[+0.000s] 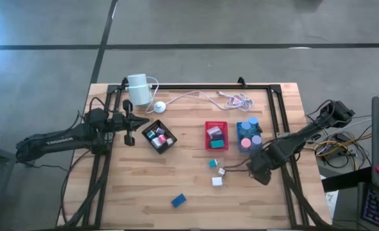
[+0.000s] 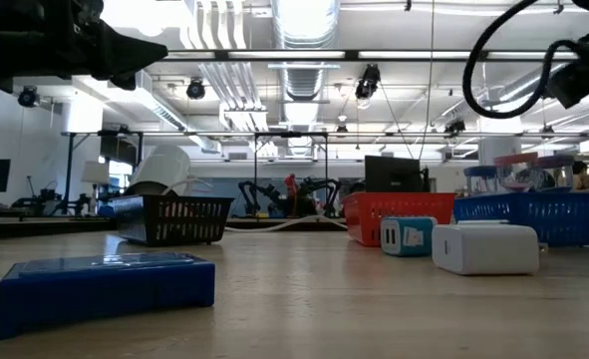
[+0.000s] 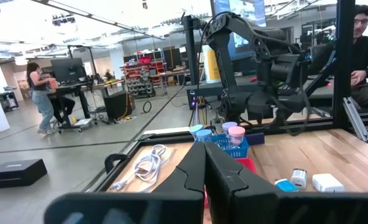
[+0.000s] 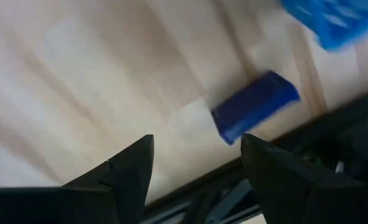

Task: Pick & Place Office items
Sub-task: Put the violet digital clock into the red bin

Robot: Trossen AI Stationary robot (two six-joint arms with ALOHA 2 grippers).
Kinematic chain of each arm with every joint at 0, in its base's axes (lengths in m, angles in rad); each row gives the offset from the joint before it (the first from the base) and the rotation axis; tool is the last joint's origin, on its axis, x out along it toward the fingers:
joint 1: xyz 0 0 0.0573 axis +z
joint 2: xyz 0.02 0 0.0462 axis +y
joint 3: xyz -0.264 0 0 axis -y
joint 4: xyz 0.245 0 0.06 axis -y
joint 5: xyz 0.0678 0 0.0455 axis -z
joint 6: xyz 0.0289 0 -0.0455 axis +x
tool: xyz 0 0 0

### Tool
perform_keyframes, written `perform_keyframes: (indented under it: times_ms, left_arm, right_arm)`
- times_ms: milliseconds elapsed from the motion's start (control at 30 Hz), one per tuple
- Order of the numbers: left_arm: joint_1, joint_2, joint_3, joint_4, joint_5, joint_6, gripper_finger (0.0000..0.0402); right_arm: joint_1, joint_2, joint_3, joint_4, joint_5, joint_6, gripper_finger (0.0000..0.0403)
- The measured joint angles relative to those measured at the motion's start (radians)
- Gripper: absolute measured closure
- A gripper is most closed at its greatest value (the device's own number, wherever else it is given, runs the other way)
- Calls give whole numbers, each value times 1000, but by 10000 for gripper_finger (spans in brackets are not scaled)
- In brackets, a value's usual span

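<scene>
Loose office items lie on the wooden table: a blue block [image 1: 179, 201] at the near side, and toward the middle a white block [image 1: 217, 181], a teal piece [image 1: 213, 163] and a small pale cylinder [image 1: 221, 171]. More pieces fill the black tray [image 1: 158, 136], red tray [image 1: 216, 135] and blue tray [image 1: 248, 136]. My right gripper [image 1: 261, 172] points down, open, just near of the blue tray. In its wrist view a dark blue block [image 4: 255, 106] lies flat on the wood, apart from the open fingers [image 4: 196, 140]. My left gripper [image 3: 205, 180] is shut and level, left of the black tray.
A white cylinder [image 1: 138, 88] with its cable [image 1: 202, 97] stands at the far edge. Black frame rails [image 1: 276, 122] run along the table's far, left and right sides, close to the dark blue block. People are in the room beyond the table.
</scene>
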Motion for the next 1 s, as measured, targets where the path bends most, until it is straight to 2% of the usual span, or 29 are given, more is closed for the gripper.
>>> perform_keyframes:
  times_ms: [200, 367, 600, 1000]
  left_arm:
    - [0, 0, 0, 1, 0, 0, 399]
    - [0, 0, 0, 1, 0, 0, 399]
    - [0, 0, 0, 1, 0, 0, 399]
    - [0, 11, 0, 0, 0, 12, 399]
  right_arm:
    - [-10, 73, 35, -1, -26, -357, 134]
    - [-28, 109, 26, -47, -48, -510, 87]
    - [-42, 110, 9, -47, -32, -586, 40]
    - [-96, 90, -86, -8, -61, -611, 36]
